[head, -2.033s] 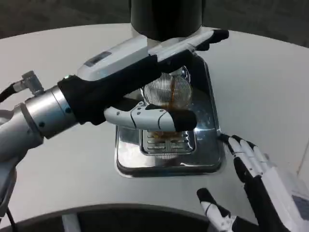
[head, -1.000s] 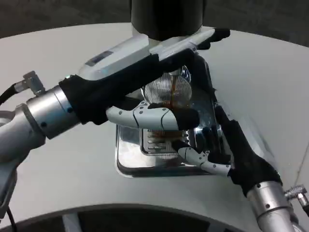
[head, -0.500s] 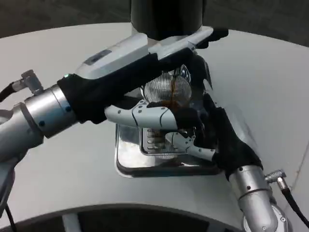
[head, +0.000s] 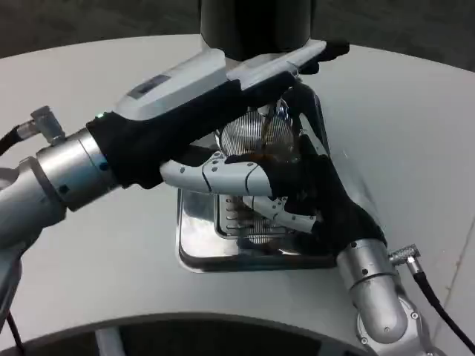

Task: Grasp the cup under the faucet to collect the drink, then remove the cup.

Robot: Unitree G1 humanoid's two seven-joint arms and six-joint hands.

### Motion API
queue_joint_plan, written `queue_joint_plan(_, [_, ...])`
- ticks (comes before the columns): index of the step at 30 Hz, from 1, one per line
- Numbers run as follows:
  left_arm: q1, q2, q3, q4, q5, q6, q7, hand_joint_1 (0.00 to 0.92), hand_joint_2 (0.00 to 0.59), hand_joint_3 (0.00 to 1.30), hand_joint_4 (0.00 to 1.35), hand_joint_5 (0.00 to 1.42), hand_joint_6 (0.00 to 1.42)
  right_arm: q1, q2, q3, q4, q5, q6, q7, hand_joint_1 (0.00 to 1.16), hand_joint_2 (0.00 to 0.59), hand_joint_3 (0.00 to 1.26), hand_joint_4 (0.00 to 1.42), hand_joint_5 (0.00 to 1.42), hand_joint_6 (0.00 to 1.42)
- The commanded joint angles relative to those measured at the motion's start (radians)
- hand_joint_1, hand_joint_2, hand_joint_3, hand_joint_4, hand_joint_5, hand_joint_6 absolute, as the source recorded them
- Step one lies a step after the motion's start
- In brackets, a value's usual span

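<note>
Tightly crowded — cup (head: 261, 141) below left hand (head: 215, 111), beside right hand (head: 315, 189).

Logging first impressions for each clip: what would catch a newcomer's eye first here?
Both hands crowd the centre: the left hand reaches across from the left and is held open above a ribbed clear cup holding brown drink, under the dark dispenser. The right hand comes up from below against the cup's right side, over the shiny metal drip tray.
</note>
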Motion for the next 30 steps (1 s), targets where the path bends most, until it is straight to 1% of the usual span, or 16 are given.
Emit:
queue_joint_plan(1, [0.024,0.024,-0.011,0.012,0.045,0.008,-0.010,0.000,0.135,0.00,0.00,0.07,0.02,-0.023,0.024,0.006,0.058,0.017,-0.034,-0.044,0.71,0.200,0.00,0.00,0.00,0.00])
queue_joint_plan(9, [0.025,0.029,-0.007,0.017,0.045,0.009,-0.008,0.000,0.136,0.00,0.00,0.07,0.02,-0.060,0.037,0.011,0.142,0.029,-0.074,-0.079,0.72,0.203,0.00,0.00,0.00,0.00])
queue_joint_plan(17, [0.022,0.029,-0.008,0.027,0.041,0.009,-0.008,0.000,0.137,0.00,0.00,0.07,0.02,-0.077,0.046,0.015,0.188,0.035,-0.108,-0.096,0.73,0.197,0.00,0.00,0.00,0.00])
queue_joint_plan(18, [0.022,0.029,-0.007,0.028,0.039,0.010,-0.008,0.000,0.137,0.00,0.00,0.07,0.02,-0.077,0.047,0.015,0.190,0.035,-0.110,-0.098,0.74,0.204,0.00,0.00,0.00,0.01])
queue_joint_plan(21, [0.025,0.027,0.002,0.029,0.020,0.020,-0.007,0.000,0.137,0.00,0.00,0.07,0.02,-0.078,0.049,0.015,0.197,0.035,-0.117,-0.108,0.75,0.207,0.00,0.00,0.00,0.03])
queue_joint_plan(25, [0.026,0.021,0.012,0.023,-0.013,0.040,-0.006,0.000,0.146,0.00,0.00,0.07,0.02,-0.082,0.050,0.019,0.206,0.042,-0.128,-0.111,0.76,0.205,0.00,0.01,0.01,0.09])
queue_joint_plan(30, [0.028,0.000,0.054,0.015,-0.063,0.063,0.019,0.000,0.149,0.00,0.00,0.07,0.02,-0.089,0.054,0.024,0.224,0.049,-0.143,-0.117,0.78,0.203,0.00,0.04,0.04,0.12])
